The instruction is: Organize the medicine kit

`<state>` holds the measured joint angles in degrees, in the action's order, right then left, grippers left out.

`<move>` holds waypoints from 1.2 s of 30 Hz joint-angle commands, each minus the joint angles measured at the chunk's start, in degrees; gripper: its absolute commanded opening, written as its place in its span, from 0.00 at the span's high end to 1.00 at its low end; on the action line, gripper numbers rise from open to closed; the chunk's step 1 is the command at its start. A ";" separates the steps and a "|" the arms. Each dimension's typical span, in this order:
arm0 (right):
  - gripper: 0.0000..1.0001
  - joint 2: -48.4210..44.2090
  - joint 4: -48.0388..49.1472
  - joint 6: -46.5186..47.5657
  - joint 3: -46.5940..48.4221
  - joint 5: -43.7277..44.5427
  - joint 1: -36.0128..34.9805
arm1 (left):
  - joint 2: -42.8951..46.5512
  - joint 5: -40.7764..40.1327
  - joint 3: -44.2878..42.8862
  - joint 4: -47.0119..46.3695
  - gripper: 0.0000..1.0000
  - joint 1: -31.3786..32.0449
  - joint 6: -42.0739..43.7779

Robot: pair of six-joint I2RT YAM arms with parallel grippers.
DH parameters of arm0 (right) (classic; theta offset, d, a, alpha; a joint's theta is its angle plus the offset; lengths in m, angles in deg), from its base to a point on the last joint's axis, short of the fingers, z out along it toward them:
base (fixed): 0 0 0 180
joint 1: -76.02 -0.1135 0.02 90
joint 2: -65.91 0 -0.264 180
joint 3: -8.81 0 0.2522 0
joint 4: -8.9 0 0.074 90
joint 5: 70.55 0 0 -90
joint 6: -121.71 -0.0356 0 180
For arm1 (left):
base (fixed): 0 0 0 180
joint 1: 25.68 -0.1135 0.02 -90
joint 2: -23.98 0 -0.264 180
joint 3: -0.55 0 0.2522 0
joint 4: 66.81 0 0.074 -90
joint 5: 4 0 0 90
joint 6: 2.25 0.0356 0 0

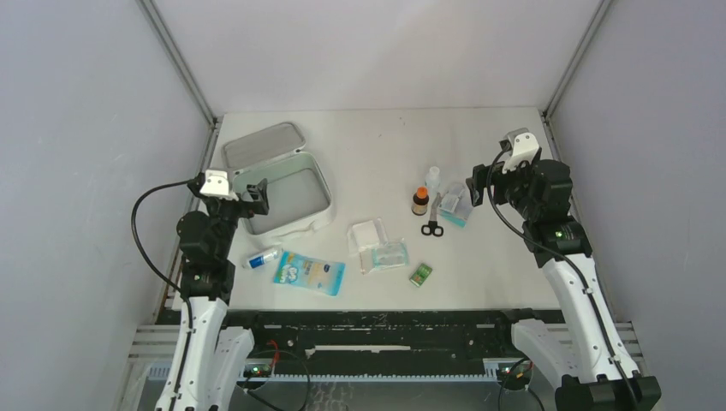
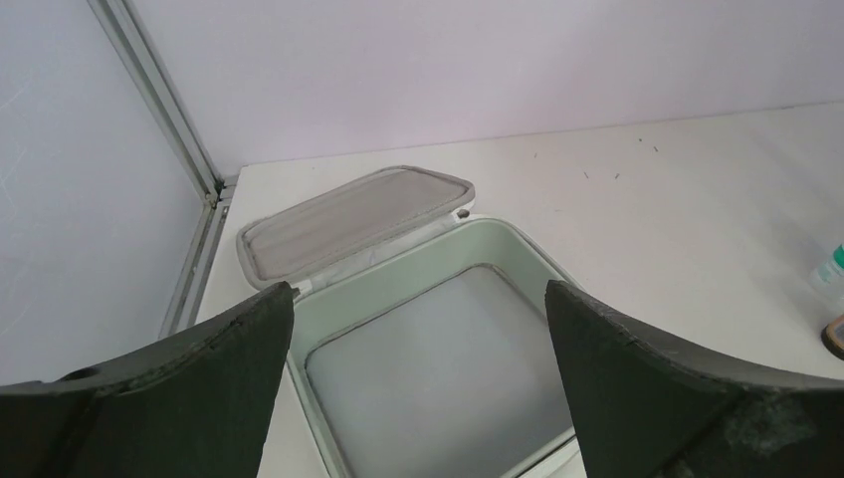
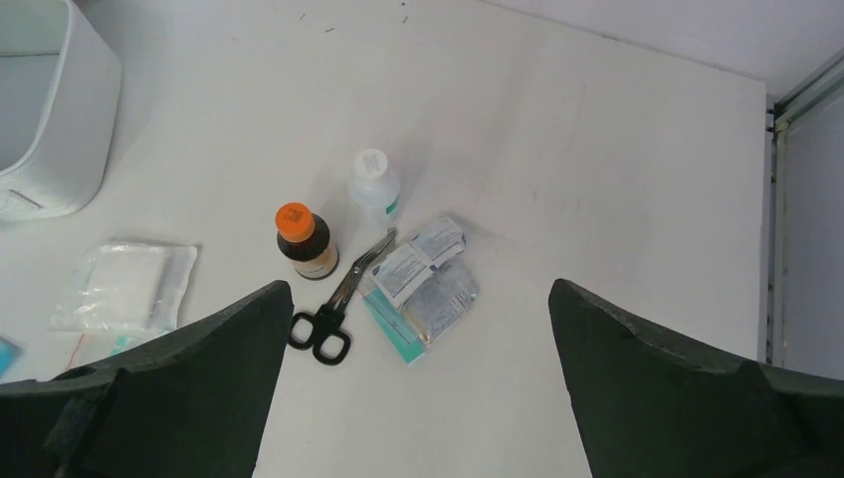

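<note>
The left gripper (image 1: 250, 199) is hovering with its jaws spread wide and holding nothing, just over the near edge of the medicine kit (image 1: 318, 176). The kit is lying open at the table's far left, its grey mesh lid (image 1: 264, 145) folded back flat behind it and its tray showing no contents.

The right gripper (image 3: 418, 294) is also hanging spread and holding nothing, above a cluster at the table's right. There a brown bottle with an orange cap (image 3: 304, 240) and a small white bottle (image 3: 374, 187) are standing upright, with black-handled scissors (image 3: 334, 302) and a stack of sachets (image 3: 423, 284) lying just beside them.

A gauze packet (image 1: 366, 233), a clear pouch (image 1: 390, 254), a small green box (image 1: 419, 274), a blue-and-white packet (image 1: 308, 274) and a small tube (image 1: 261, 257) are lying loose between the arms.

Judging by this, packing is only beginning: every item is waiting outside the kit, and closing the lid would come last.
</note>
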<state>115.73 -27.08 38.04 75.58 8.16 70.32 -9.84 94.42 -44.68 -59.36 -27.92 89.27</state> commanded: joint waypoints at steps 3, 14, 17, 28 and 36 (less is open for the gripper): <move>0.00 -1.61 3.73 -0.69 -0.69 -1.65 -0.15 | 0.61 1.81 1.49 -3.59 0.00 -0.56 -0.45; 0.00 0.10 3.22 2.11 -0.93 -2.14 -1.40 | 0.61 4.05 0.93 -1.33 0.00 -0.59 1.72; 0.00 0.39 3.12 2.54 -1.15 -2.03 -1.60 | 0.42 3.75 0.39 0.13 0.00 -0.63 2.84; 0.00 2.03 2.78 5.24 -1.71 -5.45 -2.13 | -6.16 8.73 -3.96 10.51 0.00 -0.59 16.02; 0.00 5.00 3.89 6.42 -3.14 -11.12 -4.57 | -13.33 18.78 -6.94 25.59 0.00 -0.57 29.92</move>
<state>118.99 -26.29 43.09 72.85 1.02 67.59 -21.58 106.51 -47.10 -41.55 -28.12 110.34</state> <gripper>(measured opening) 0.997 0.996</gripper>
